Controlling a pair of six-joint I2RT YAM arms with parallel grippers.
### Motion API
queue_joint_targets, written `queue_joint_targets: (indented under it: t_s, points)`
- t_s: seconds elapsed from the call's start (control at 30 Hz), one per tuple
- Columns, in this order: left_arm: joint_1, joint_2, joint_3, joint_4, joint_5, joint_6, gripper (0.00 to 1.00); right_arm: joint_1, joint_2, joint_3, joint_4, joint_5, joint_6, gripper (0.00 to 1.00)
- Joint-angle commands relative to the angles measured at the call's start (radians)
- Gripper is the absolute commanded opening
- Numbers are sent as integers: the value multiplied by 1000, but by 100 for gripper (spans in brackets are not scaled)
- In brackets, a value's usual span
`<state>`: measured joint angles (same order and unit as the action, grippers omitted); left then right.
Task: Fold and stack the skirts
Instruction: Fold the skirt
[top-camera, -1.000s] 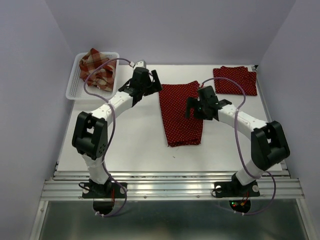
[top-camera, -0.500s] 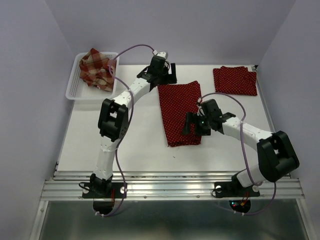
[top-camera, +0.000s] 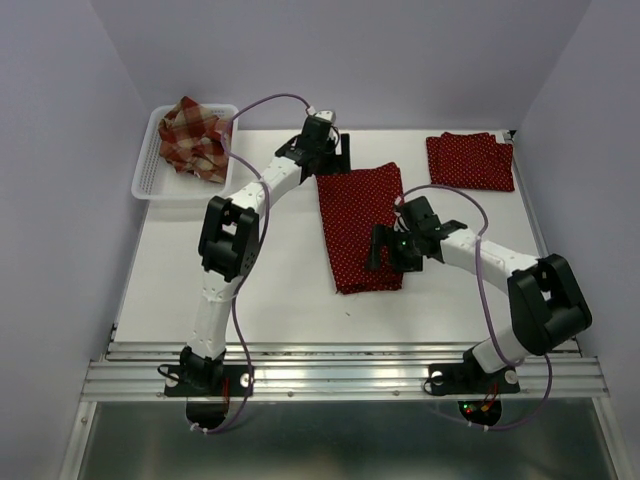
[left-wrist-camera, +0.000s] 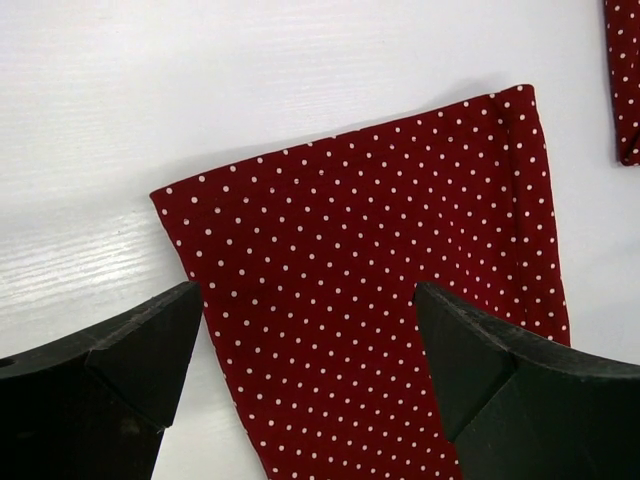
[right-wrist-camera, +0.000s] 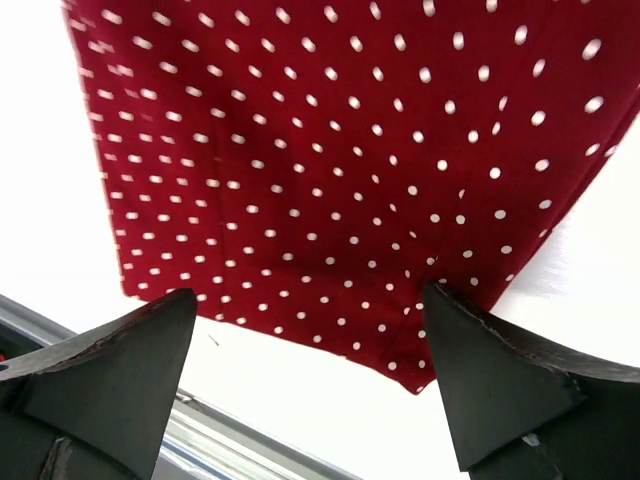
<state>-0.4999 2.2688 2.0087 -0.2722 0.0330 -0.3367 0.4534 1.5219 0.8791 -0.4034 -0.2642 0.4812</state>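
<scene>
We hold our left gripper (top-camera: 336, 152) over the far end of a dark red polka-dot skirt (top-camera: 357, 225) that lies spread flat on the white table (top-camera: 270, 285). Its jaws stand wide and grasp nothing. From the left wrist, the skirt's far edge runs just ahead of the fingertips (left-wrist-camera: 180, 310), with dotted cloth filling the gap between them. The tips do not touch the cloth.

Our right gripper (top-camera: 378, 246) sits over the near right part of the same skirt, jaws likewise spread and empty. In the right wrist view the near hem and one corner of the skirt fall between the two fingers (right-wrist-camera: 450, 320), with bare table just past the hem.

A second polka-dot skirt (top-camera: 470, 160), already folded small, lies beyond the right gripper and off to its right, well apart from it, near the table's far right corner.

Well off to the left of the left gripper, the red-and-cream plaid skirt (top-camera: 193, 138) lies bunched in a white slotted basket (top-camera: 146, 178).
</scene>
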Motion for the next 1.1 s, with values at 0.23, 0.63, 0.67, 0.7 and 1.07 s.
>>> queue_joint_targets:
  t_s: [0.23, 0.63, 0.67, 0.7, 1.07]
  points:
    - [6, 107, 210, -5, 160, 126, 99, 8, -288, -11, -26, -121, 25, 100]
    - [73, 242, 286, 25, 168, 68, 99, 8, -370, -2, -91, -10, 42, 100]
    - [80, 247, 288, 24, 169, 64, 99, 8, -370, -5, -91, -6, 43, 100]
    - [87, 256, 288, 21, 177, 62, 99, 8, -368, -5, -91, 2, 42, 100]
    - [112, 181, 75, 53, 226, 47, 99, 8, -365, -12, -97, 45, 23, 100]
